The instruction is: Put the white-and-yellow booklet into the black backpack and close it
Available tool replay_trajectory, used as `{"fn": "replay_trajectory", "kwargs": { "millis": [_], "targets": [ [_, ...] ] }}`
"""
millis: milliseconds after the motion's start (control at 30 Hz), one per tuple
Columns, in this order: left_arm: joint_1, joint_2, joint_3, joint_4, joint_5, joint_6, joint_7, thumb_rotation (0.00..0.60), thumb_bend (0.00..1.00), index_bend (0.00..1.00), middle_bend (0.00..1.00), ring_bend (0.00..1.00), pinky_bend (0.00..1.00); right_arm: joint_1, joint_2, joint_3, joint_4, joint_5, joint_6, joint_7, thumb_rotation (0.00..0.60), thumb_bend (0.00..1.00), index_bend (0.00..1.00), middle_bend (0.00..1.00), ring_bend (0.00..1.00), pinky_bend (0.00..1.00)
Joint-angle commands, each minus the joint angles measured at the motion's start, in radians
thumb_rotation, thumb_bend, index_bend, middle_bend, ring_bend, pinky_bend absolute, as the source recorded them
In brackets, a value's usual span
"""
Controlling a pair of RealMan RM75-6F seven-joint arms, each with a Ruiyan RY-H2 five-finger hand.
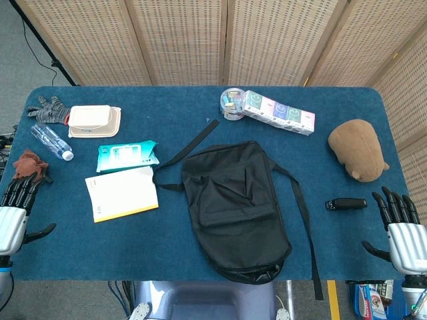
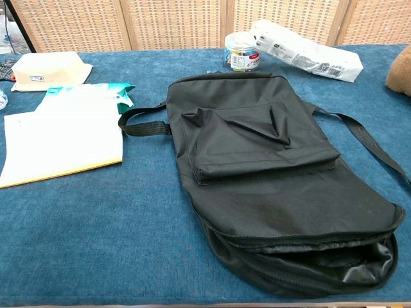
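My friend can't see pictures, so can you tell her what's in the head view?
A black backpack lies flat in the middle of a blue table, with a white-and-yellow booklet to its left. Two robot hands, the left hand and the right hand, hover open above the table's near corners, holding nothing.
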Motion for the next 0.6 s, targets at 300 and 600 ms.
{"fn": "replay_trajectory", "kwargs": {
  "millis": [300, 600],
  "targets": [
    [-0.033, -0.019, -0.001, 0.013, 0.019, -0.061, -0.012, 0.6, 0.02, 0.0, 0.0, 0.0, 0.0, 0.0, 0.007, -0.001, -0.004, 0.001, -0.006, 0.012, 0.6, 0.0, 0.0, 0.0, 0.0, 0.0],
    [-0.148, -0.113, -0.016, -0.039, 0.062, -0.198, 0.059, 0.6, 0.02, 0.0, 0.0, 0.0, 0.0, 0.001, 0.008, 0.001, -0.003, 0.014, -0.018, 0.02, 0.6, 0.0, 0.0, 0.0, 0.0, 0.0]
  ]
}}
